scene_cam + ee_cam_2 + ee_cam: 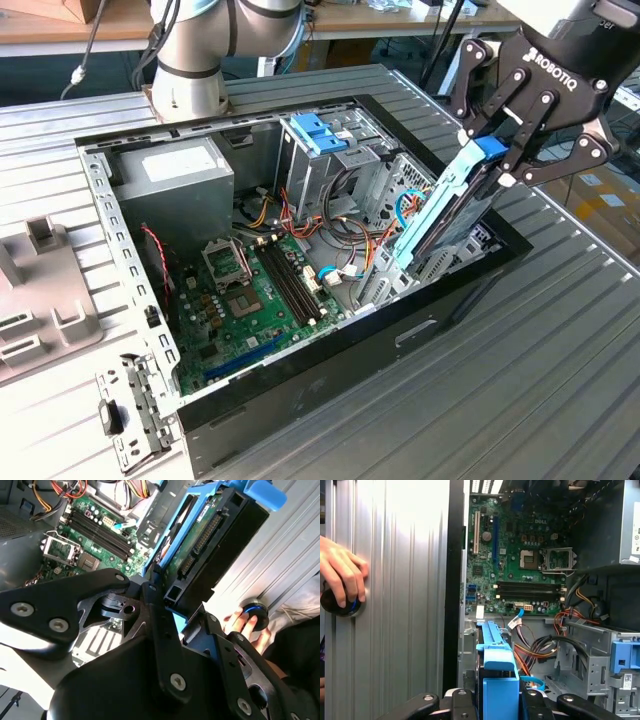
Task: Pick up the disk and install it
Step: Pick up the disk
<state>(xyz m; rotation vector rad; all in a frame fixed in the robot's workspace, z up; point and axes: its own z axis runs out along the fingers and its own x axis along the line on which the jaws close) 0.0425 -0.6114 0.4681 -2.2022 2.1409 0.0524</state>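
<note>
Claw point(503, 165) clamped on the upper end of the disk point(445, 220). Disk steeply tilted, lower end dipping into the open computer case point(300, 365), at 3 o'clock of the green motherboard point(250, 290). Probably dense, rigid, shock-sensitive; matte blue plastic rails look grippier than the smooth metal faces. Counter point(560, 350) is ribbed metal.
</note>
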